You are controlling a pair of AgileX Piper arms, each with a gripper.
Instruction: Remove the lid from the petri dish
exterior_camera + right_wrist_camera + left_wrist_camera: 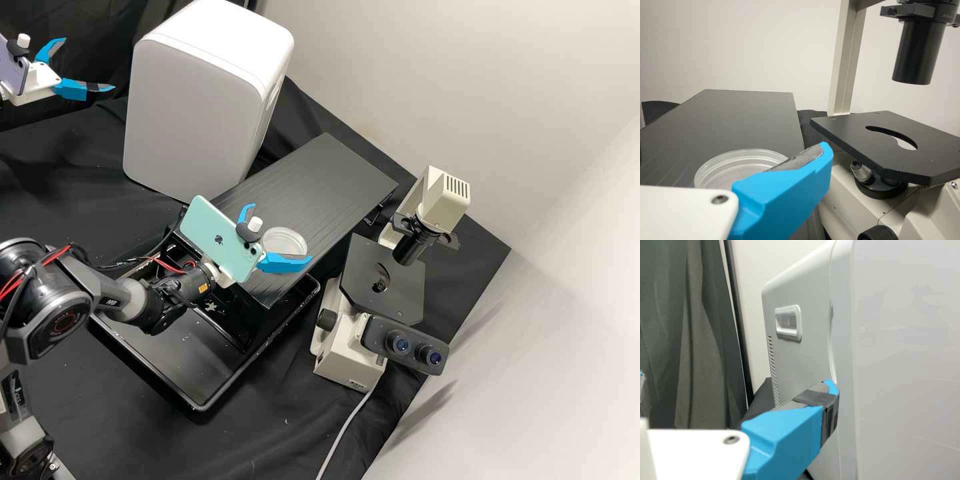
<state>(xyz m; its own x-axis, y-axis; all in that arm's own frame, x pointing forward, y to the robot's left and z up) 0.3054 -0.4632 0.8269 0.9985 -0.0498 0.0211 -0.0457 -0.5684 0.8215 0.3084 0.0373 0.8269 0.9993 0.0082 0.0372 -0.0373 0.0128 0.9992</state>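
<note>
Black cloth bench [100, 167] below us, and at its middle sits the petri dish [285, 241], resting on a ridged black panel [320, 180]. We judge it featherweight: thin clear plastic, stiff but easy to crack, with slick walls. Its lid [742, 161] is a loose shallow cap that seems to be on, though clear on clear hides the seam. The best hold, we reckon, is across the lid's rim at opposite sides, high and gentle, so the base keeps to the panel. Our right gripper [280, 233] is at the dish, blue fingers [785, 190] spread to either side, one tip just beside the rim. We can't confirm contact. Near it stands the microscope [380, 313], cream-bodied with matte black fittings. Far back, the left gripper [87, 65] hangs with its jaws spread beside the smooth white box [207, 93].
</note>
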